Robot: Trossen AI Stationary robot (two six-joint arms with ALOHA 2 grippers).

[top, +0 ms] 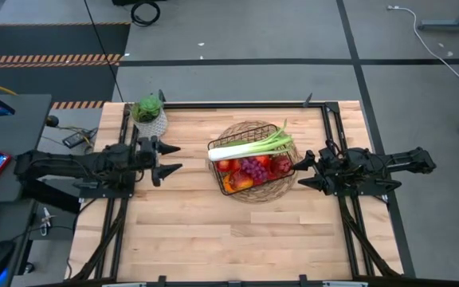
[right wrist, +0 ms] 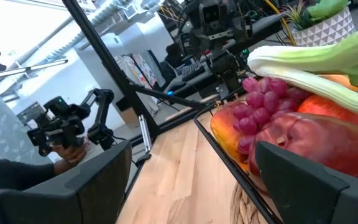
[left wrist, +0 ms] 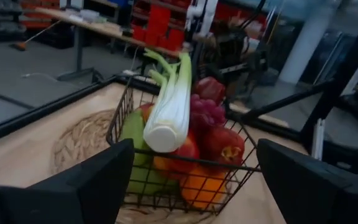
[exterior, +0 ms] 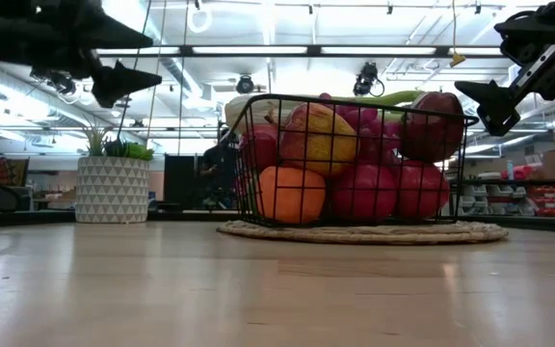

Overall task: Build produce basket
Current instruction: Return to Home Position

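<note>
Wood boards make up the table (top: 213,231), and one arm hangs over it on each side. The left gripper (top: 174,159) is wide open and holds nothing. It points at the basket (top: 213,163) from a little way off. The right gripper (top: 300,173) is wide open and empty too. Its tips are close to the basket's other end but not touching it.

The basket sits in the middle of the table on a round woven mat (top: 261,196). It is full of red apples (exterior: 430,127), an orange (exterior: 292,196) and purple grapes (top: 253,168), with a long leek (top: 249,146) lying across the top.

I think the filling is done, and the job now is to pull the arms back to rest. Each arm should go straight back, away from the basket, so nothing gets bumped. The right one is closer, and the leek's green end pokes over the rim on its side. A plant pot (top: 150,119) stands just beside the left arm, so that arm should not swing toward it.
</note>
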